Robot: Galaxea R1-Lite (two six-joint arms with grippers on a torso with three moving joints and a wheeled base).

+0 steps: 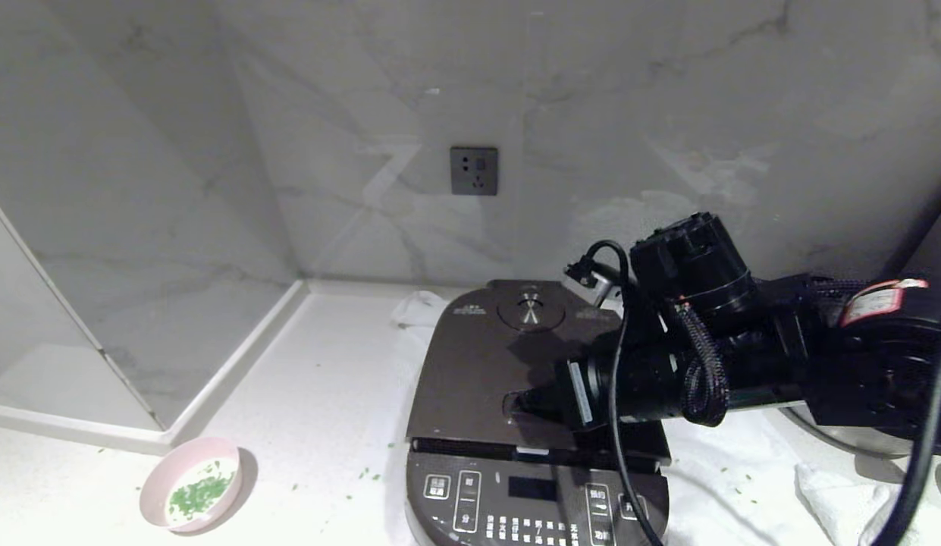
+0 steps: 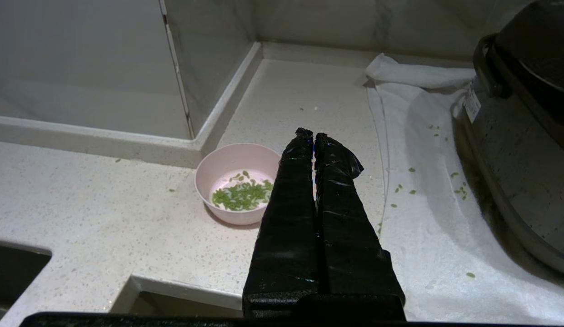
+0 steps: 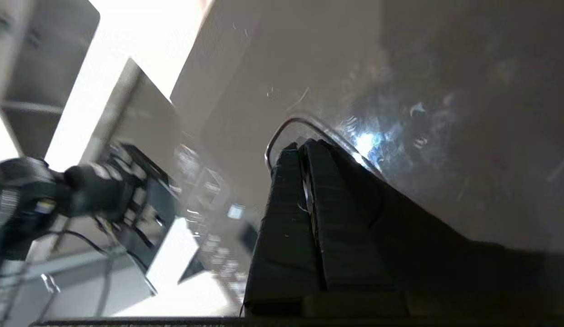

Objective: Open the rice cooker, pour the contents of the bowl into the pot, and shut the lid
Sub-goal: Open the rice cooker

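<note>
The lid [image 1: 489, 364] of the rice cooker [image 1: 534, 455] is down — the opening step is in hand. The right gripper [image 3: 304, 147], fingers together, presses at the release button [image 1: 515, 400]. Next I expect a firm push. The bowl [image 1: 191, 483] waits at the left, the left gripper [image 2: 312, 136] closed above the counter.

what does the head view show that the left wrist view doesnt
Only the head view: the rice cooker's closed lid from above with its steam vent, the front button panel, a wall socket, and the right arm reaching over the lid with the right hand at the oval release button.

Only the left wrist view: the left hand, fingers shut, hanging above the counter beside the bowl, and the cooker's side wall.

Both: the pink bowl of green bits, scattered bits, the white cloth under the cooker.
</note>
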